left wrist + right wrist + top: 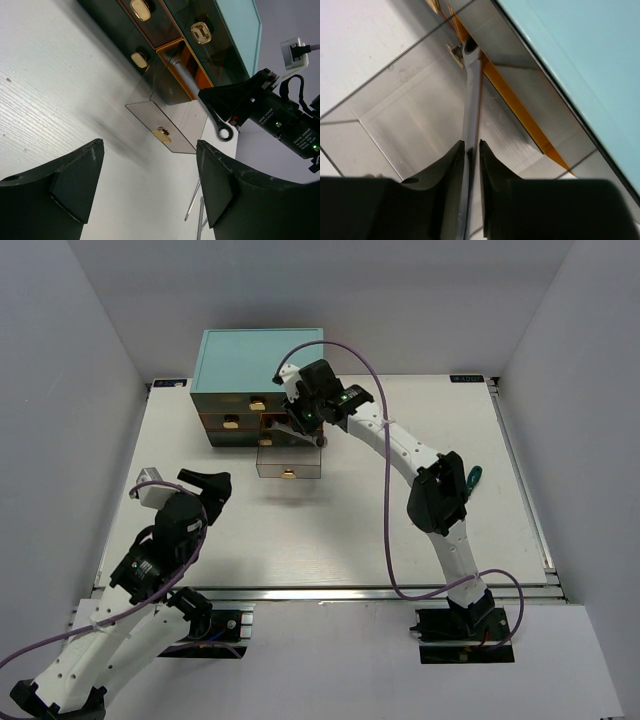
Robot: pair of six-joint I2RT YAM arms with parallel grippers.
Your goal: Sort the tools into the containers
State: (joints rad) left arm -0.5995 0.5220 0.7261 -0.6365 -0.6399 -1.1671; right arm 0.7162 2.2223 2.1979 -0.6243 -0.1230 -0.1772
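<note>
Clamping the silver wrench (471, 95) with fingers together on its shaft, the right gripper (306, 426) is hovering over the pulled-out drawer (289, 464), the wrench's long axis pointing down into it, while the left gripper (207, 487), fingers apart, is idling well off at near left.

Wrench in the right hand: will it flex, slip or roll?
The wrench looks like bare metal: probably stiff, heavy for its size. The right hand pinches its slim smooth shaft, so it may slip or pivot. It looks flat, so unlikely to roll in the drawer.
</note>
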